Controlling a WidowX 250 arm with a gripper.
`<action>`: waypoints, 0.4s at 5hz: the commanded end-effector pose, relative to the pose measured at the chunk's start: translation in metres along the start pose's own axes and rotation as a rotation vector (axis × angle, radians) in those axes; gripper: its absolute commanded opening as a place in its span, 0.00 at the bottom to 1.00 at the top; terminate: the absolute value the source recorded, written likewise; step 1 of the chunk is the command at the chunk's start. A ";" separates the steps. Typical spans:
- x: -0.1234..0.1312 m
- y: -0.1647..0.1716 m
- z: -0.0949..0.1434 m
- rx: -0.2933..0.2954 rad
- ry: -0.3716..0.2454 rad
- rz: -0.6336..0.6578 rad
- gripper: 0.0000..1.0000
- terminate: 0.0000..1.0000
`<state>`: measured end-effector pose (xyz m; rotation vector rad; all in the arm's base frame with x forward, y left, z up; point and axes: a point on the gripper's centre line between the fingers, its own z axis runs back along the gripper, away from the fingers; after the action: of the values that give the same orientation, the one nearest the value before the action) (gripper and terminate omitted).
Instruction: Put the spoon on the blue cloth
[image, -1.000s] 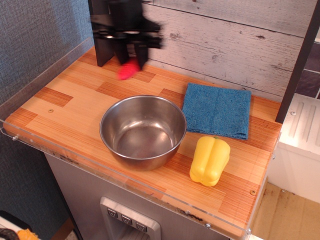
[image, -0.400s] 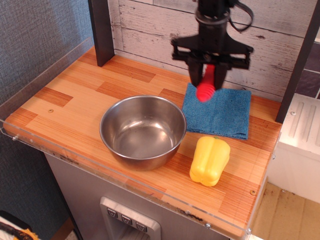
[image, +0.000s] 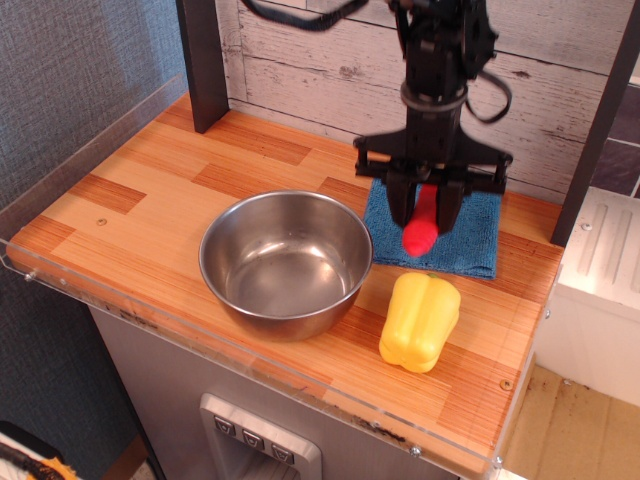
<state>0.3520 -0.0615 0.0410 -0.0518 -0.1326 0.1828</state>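
Observation:
My gripper (image: 426, 212) hangs over the blue cloth (image: 470, 238), shut on the spoon (image: 422, 228). Only the spoon's thick red ribbed handle shows, pointing down between the black fingers; its upper end is hidden inside the gripper. The handle's tip is just above the cloth or touching it; I cannot tell which. The blue cloth lies flat at the back right of the wooden counter, partly covered by the gripper.
A steel bowl (image: 286, 262) stands left of the cloth. A yellow plastic pepper (image: 419, 320) lies in front of the cloth. A dark post (image: 203, 60) stands at the back left, another dark post (image: 597, 130) at the right. A clear acrylic rim (image: 90, 150) edges the counter.
The gripper carried the spoon from the back left of the counter rightwards to above the blue cloth, then lowered towards the cloth.

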 end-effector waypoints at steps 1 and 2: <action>0.009 0.001 0.023 -0.017 -0.037 -0.077 1.00 0.00; 0.012 0.002 0.045 -0.024 -0.074 -0.151 1.00 0.00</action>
<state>0.3490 -0.0596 0.0602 -0.0468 -0.1276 0.0212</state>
